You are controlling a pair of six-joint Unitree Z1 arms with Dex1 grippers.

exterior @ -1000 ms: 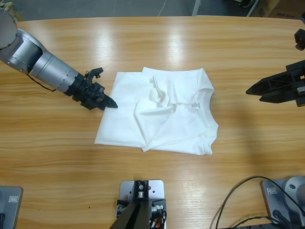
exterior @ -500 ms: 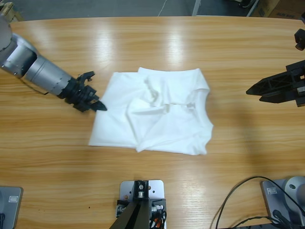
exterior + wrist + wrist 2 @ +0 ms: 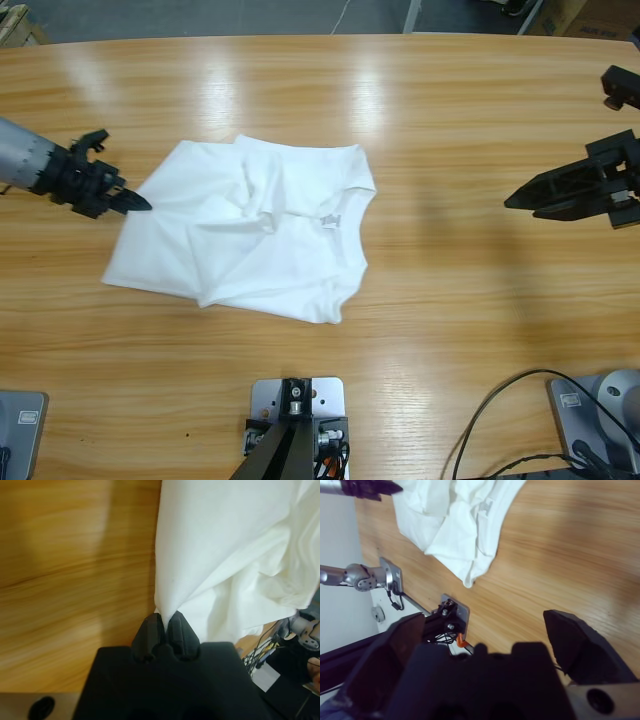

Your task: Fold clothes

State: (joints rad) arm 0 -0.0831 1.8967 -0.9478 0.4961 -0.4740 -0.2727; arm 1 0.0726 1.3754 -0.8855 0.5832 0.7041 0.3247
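1. One white T-shirt [image 3: 245, 225] lies crumpled on my wooden table [image 3: 450, 330], left of the middle, its long axis slanting from the left edge toward the far right.
2. Its round neck, with a small label [image 3: 331, 220], faces the right end; soft cotton folds bunch near the far side.
3. My left claw [image 3: 135, 203] is clenched on the middle of the shirt's left edge, the fabric pinched to a point between the black jaws.
4. My right claw [image 3: 520, 199] sits released, jaws spread, well apart from the shirt near the right edge.
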